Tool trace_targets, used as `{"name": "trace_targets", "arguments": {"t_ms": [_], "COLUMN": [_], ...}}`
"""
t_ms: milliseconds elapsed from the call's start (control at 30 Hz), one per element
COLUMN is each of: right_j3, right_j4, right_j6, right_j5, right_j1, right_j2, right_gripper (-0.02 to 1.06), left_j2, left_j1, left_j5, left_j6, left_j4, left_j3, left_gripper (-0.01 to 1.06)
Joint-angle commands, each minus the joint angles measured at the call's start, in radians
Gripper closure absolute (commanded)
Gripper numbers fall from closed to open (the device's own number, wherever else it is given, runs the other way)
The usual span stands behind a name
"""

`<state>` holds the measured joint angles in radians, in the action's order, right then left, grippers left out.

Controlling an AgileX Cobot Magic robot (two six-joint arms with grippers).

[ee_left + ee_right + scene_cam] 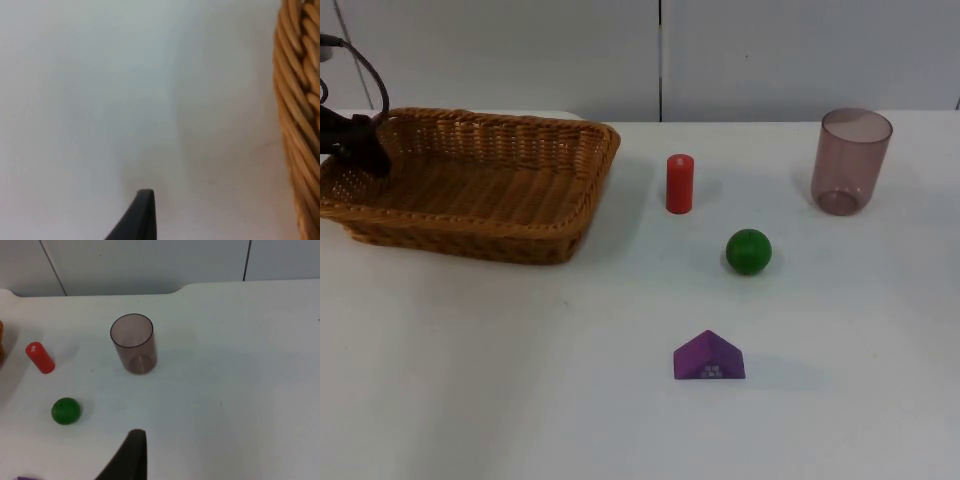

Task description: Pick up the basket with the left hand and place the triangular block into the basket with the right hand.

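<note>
Top view: the wicker basket (470,185) rests on the white table (520,400), its far left rim met by the left gripper (365,150); that gripper is open, not clamped. No lift is judged done. The purple triangular block (709,357) lies untouched, well apart from the basket, near the green ball (748,251). A right gripper fingertip (131,455) is seen above the table beyond the block; its state cannot be told.

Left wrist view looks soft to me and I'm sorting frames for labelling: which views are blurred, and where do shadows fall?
Left wrist view: the basket weave is close and out of focus. Top view: crisp, with soft shadows to the right of the purple triangular block and the green ball. Right wrist view: fairly sharp, with the translucent cup clearly outlined.
</note>
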<state>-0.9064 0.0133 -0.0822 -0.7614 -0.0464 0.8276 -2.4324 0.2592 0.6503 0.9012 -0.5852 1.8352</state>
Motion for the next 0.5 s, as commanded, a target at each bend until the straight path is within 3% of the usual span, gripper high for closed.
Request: {"name": "trace_targets", "arguments": {"t_ms": [0,267,467], "right_j3": [-0.005,-0.005,-0.005], "right_j4": [-0.005,-0.013,-0.013], "right_j6": [0.008,0.008,0.008], "right_j5": [0.0,0.003,0.005], "right_j1": [0.0,0.0,0.0], "right_j2": [-0.006,-0.006,-0.006], "right_gripper": [0.0,0.0,0.0], "left_j2": [-0.015,-0.052,-0.052], "left_j1": [0.001,0.001,0.001], "left_j5": [0.003,0.09,0.077], "left_j6": [-0.014,-0.037,-0.045], "left_j4": [-0.019,-0.008,0.006], "left_j3": [0.022,0.071,0.073], "left_gripper": [0.0,0.0,0.04]}}
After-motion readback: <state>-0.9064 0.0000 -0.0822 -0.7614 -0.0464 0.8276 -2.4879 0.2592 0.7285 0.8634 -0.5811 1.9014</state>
